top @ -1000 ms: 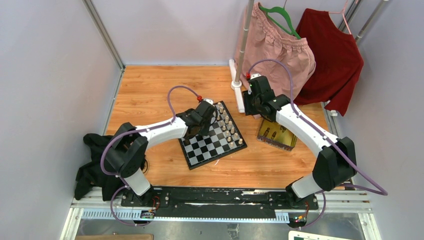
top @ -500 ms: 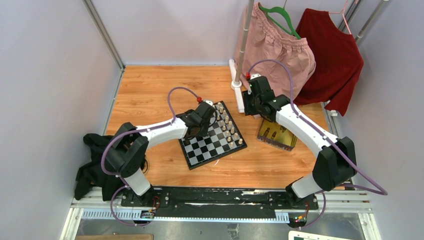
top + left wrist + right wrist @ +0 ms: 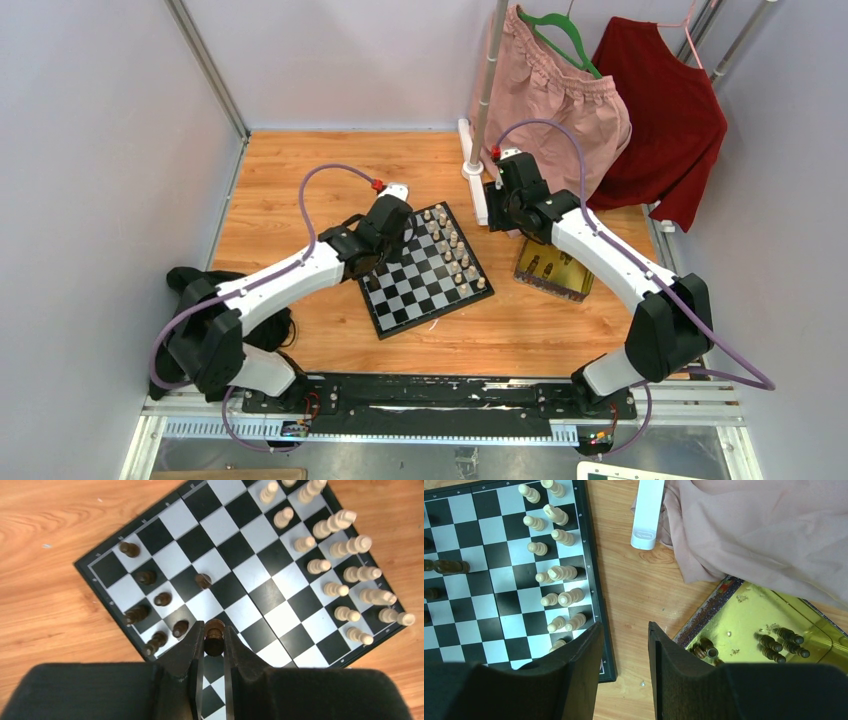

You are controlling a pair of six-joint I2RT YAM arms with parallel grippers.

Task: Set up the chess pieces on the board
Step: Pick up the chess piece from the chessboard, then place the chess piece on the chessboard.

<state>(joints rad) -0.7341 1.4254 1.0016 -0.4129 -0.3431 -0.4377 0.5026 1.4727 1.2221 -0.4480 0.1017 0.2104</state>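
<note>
- The left hand [image 3: 214,645] is closed tight on one dark chess piece [image 3: 215,632], gripping it by the sides between both fingers.
- The held piece sits over the inner squares of the board [image 3: 235,550], beside the dark side's rows. Its base does not touch the board.
- The board lies flat on the wooden desk [image 3: 300,170], turned at an angle to the desk's edges.
- Seven other dark pieces [image 3: 145,576] stand upright in the board's left corner region. Six are in two loose rows and one is a square further in (spacing uneven).
- The cream pieces [image 3: 345,587] fill two rows along the opposite side of the board, all upright.
- The right hand [image 3: 624,627] has its fingers partly apart and holds nothing. It hangs above bare desk between the board's edge and the gold tray [image 3: 749,615].
- The tray rests on the desk near the board, not touching it. More dark pieces [image 3: 784,642] lie loose inside it, some on their sides.
- A pink cloth [image 3: 764,530] overlaps the tray's far edge.
</note>
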